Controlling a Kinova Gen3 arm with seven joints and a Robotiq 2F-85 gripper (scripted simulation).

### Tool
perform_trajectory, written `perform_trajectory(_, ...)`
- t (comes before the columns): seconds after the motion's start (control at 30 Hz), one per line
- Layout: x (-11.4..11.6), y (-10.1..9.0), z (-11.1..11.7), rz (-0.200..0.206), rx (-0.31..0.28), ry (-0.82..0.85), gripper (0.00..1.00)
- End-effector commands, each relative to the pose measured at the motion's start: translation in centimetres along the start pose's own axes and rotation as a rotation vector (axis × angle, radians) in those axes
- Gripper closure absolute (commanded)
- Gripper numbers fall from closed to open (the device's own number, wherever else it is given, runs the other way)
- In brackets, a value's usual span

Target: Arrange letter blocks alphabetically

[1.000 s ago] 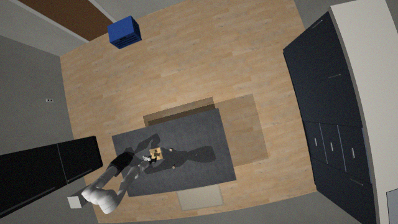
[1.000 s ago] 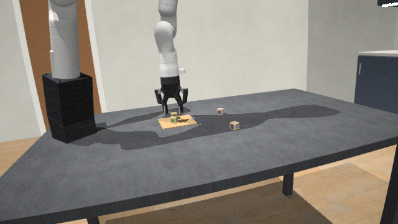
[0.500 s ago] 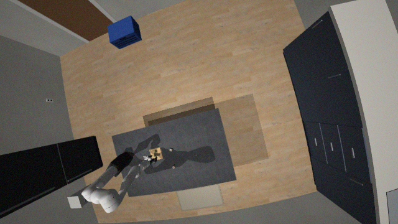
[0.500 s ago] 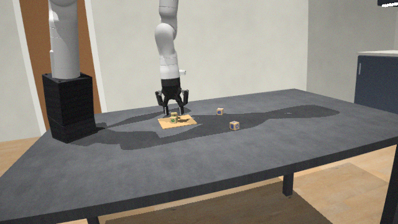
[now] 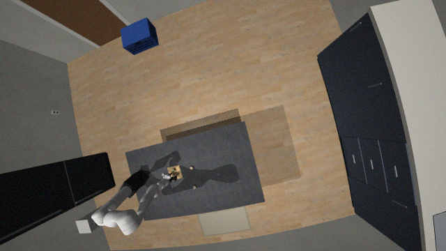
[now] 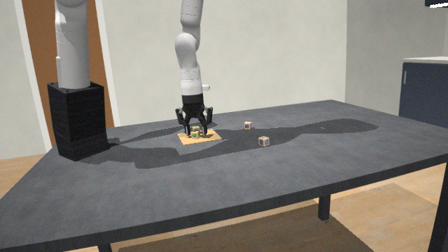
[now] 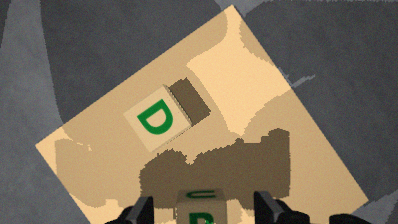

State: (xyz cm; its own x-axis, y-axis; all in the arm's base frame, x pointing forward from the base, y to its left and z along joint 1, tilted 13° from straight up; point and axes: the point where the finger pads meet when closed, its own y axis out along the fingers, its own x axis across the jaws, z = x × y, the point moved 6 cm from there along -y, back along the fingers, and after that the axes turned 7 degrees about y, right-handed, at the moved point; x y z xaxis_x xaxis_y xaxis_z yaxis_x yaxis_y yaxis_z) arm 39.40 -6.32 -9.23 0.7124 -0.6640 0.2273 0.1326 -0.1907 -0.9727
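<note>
The tan mat (image 7: 310, 150) (image 6: 214, 136) (image 5: 176, 168) lies on the dark table. A block with a green D (image 7: 155, 122) (image 6: 196, 128) on top lies on the mat. A second block (image 7: 200, 207) (image 6: 194, 134) with green letters also rests on the mat, nearer the mat's middle; its top letter is cut off in the wrist view. My gripper (image 7: 202, 214) (image 6: 196, 133) (image 5: 173, 176) is low over this second block and open, one finger on each side with a gap at both. Two blocks with blue marks (image 6: 248, 125) (image 6: 264, 141) lie on the table off the mat.
The grey table (image 6: 315, 164) stretches wide to the right of the mat. The robot's black pedestal (image 6: 77, 119) stands at the table's far left. Dark cabinets (image 5: 366, 104) stand beyond the table.
</note>
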Motion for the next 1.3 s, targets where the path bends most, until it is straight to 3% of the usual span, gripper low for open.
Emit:
perform_trajectory(0.0,-0.07,0.29,-0.15,0.002,-0.003,0.001,0.38)
perform_trajectory(1.23,-0.07,0.32,-0.15,0.002,-0.003,0.001,0.38)
perform_trajectory(1.27,-0.07,0.32,-0.15,0.002,-0.003,0.001,0.59)
